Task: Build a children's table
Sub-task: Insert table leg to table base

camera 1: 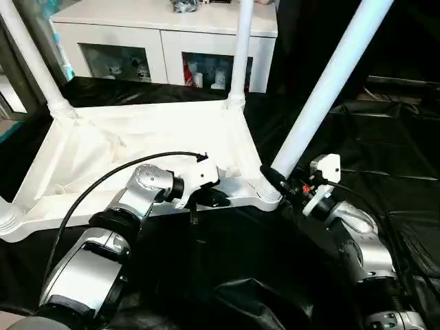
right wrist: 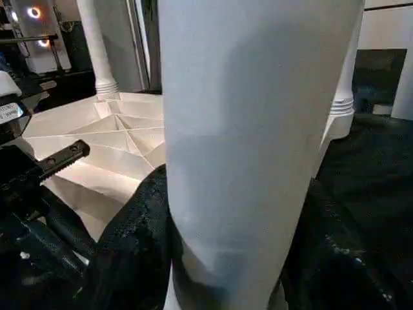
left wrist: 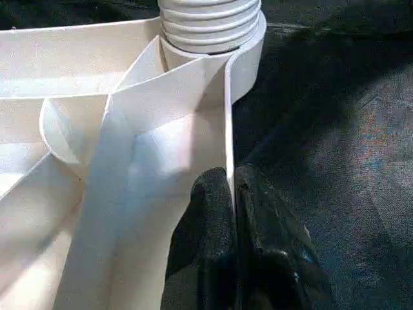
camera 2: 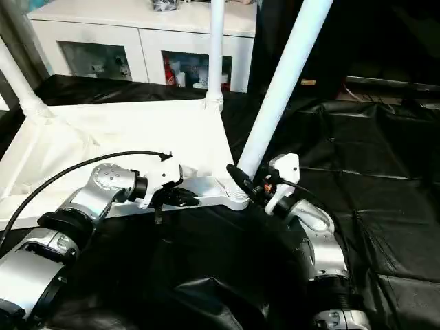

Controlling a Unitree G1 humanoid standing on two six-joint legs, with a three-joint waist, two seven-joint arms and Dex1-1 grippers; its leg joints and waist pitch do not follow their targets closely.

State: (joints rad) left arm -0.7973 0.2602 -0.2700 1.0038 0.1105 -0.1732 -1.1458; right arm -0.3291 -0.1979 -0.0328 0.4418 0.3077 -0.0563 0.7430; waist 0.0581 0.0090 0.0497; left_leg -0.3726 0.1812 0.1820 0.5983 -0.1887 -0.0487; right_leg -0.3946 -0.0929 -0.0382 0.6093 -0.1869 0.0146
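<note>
Bright, even indoor light glares off the white table leg (right wrist: pixel 258 129), which looms soft-focused; the black cloth (camera 1: pixel 385 137) stays dim.

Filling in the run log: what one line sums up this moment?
left pincer: shut on table rim | right pincer: gripping near-corner leg | leg tilted in socket | tabletop upside down

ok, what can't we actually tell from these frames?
- Leg in the right gripper: top end cut off by the frame edge in both eye views.
- Whether it's fully seated in the corner socket: gripper fingers cover the joint; in the right wrist view the leg itself blocks it.
- Near-left leg: just its base shows at the left eye view's edge.
- Cabinet contents: too small behind the glass.
</note>
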